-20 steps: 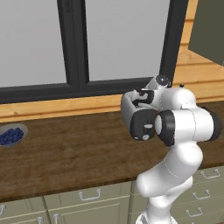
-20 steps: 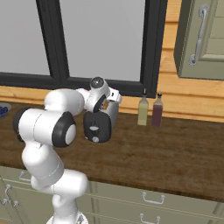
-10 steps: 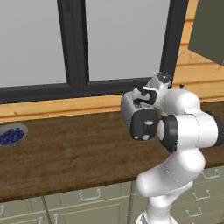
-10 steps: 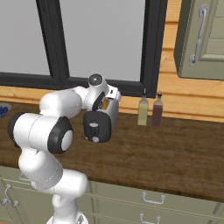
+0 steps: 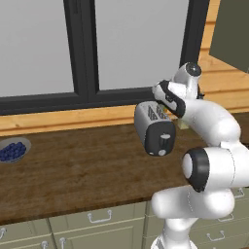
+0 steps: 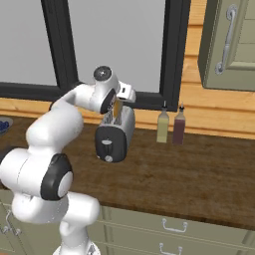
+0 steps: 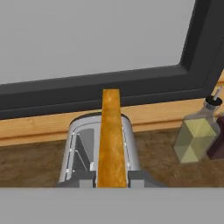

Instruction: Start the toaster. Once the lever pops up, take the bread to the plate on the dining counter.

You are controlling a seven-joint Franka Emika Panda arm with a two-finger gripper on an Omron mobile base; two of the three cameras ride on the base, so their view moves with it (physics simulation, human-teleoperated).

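1. Lifting the bread [image 7: 109, 140] straight up out of the toaster [image 5: 154, 128] looks like the step in hand — the browned slice stands upright, edge-on in the hand view, rising above the toaster's right slot.
2. The gripper [image 6: 117, 105] sits directly over the toaster top, and in the hand view its jaws are clamped on the slice, one dark tip on each flat face near the top edge.
3. To do this well, the pull should stay vertical until the slice's bottom edge is clear of the slot; any sideways drift early would likely drag it against the slot wall or tip the light toaster.
4. A firm but steady hold matters, since a thin slice held by its faces can pivot when the arm swings toward the dining counter.
5. The toaster stands on the wooden counter [image 5: 73, 170] near the window [image 5: 82, 48], its black end panel toward the near edge; two bottles [image 6: 170, 124] stand just to its right, so the carry should rise before turning.
6. A bowl of blueberries [image 5: 12, 150] sits far left on the same counter.
7. Compared with a second ago, the wrist is higher and the upper arm has swung further right and forward — the toaster has not shifted.
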